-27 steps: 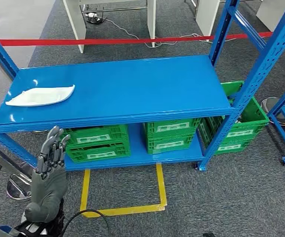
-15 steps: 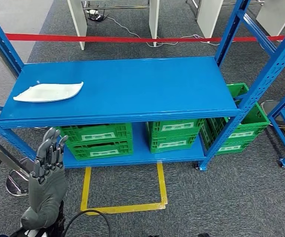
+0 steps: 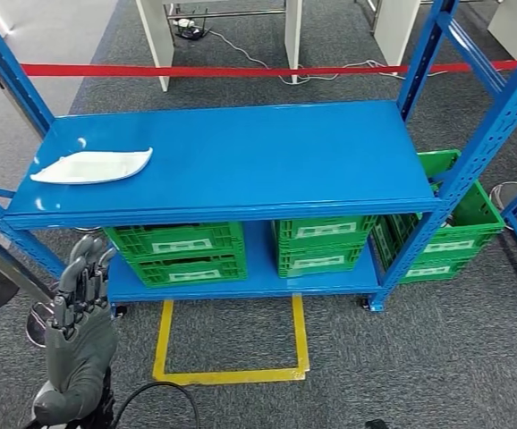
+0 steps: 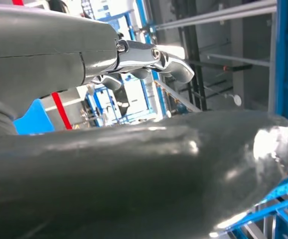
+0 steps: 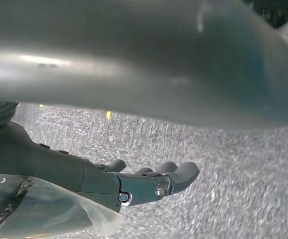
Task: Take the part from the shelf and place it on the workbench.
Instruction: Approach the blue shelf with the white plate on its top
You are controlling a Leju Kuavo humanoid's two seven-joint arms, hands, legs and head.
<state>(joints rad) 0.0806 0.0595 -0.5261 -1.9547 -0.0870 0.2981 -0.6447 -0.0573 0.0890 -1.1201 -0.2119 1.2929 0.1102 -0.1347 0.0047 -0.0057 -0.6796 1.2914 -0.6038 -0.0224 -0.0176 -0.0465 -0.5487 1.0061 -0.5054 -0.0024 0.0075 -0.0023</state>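
Note:
The part (image 3: 92, 166), a flat white elongated piece, lies at the left end of the blue shelf's top board (image 3: 262, 161). My left hand (image 3: 80, 331) is raised at the lower left, below and in front of that end of the shelf. Its fingers point up, slightly apart, and hold nothing. In the left wrist view its fingers (image 4: 150, 54) reach out straight past the thick thumb. My right hand (image 5: 150, 184) hangs over grey carpet with its fingers stretched out and nothing in them.
Green crates (image 3: 178, 253) (image 3: 323, 243) stand on the lower shelf board, with another (image 3: 444, 234) beyond the right upright. Yellow tape (image 3: 232, 375) marks a square on the carpet before the shelf. Red barrier tape (image 3: 242, 70) runs behind. A black cable (image 3: 155, 393) loops near my left arm.
The whole picture has shifted a little to the right, so the camera has moved. My left hand sits slightly lower in the picture; the part lies where it was on the shelf.

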